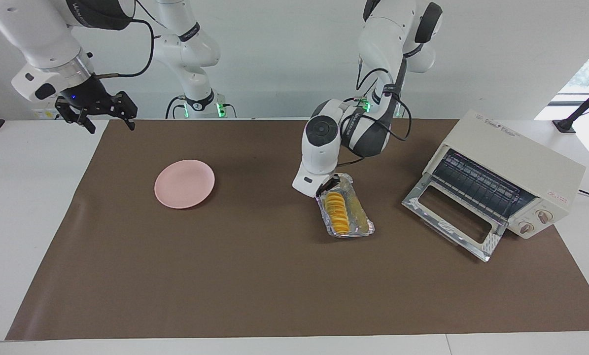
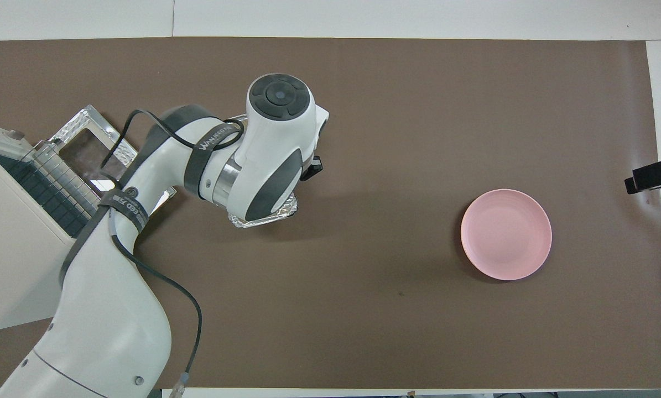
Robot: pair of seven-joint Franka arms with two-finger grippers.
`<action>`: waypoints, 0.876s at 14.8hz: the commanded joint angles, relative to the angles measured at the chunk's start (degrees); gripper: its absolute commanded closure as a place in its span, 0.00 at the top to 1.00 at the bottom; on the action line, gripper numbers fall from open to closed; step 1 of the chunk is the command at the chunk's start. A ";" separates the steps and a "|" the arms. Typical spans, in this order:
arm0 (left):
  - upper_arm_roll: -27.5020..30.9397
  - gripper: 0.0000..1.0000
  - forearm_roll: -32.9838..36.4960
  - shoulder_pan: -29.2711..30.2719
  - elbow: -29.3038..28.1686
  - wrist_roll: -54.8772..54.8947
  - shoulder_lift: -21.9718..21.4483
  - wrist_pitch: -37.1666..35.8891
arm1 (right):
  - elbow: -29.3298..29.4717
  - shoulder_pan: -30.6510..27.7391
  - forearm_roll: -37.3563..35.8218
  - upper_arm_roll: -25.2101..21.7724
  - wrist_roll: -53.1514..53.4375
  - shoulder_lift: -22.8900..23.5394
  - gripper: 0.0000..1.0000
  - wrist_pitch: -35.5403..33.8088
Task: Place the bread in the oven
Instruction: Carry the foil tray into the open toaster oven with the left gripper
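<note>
The bread (image 1: 337, 213), a ridged row of golden slices, lies in a crinkled foil tray (image 1: 364, 228) mid-table. My left gripper (image 1: 330, 185) holds up the end of the tray nearer the robots, right at the end of the bread. In the overhead view the left arm covers the bread, and only a corner of the foil tray (image 2: 264, 220) shows. The cream-white oven (image 1: 513, 170) stands at the left arm's end of the table with its glass door (image 1: 452, 219) dropped open and the wire rack showing. My right gripper (image 1: 96, 111) waits open and empty, raised over the right arm's end of the table.
A round pink plate (image 1: 184, 183) lies on the brown mat (image 1: 255, 276) toward the right arm's end; it also shows in the overhead view (image 2: 506, 234). The oven (image 2: 9, 243) and its open door (image 2: 87, 132) lie beside the left arm there.
</note>
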 commanded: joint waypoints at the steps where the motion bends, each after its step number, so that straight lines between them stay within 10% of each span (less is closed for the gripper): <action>1: 7.89 0.00 -2.13 0.43 1.32 -1.41 -1.60 -3.33 | -1.42 -0.80 0.98 0.76 0.45 -1.20 1.00 -0.37; 7: 22.06 0.00 -1.26 1.92 -1.93 -1.32 -1.60 -5.35 | -1.33 -0.63 0.98 0.76 0.45 -1.20 1.00 -0.37; 13: 22.25 0.00 -1.17 6.41 -6.40 -0.62 -3.53 -6.15 | -1.33 -0.63 0.98 0.76 0.45 -1.20 1.00 -0.37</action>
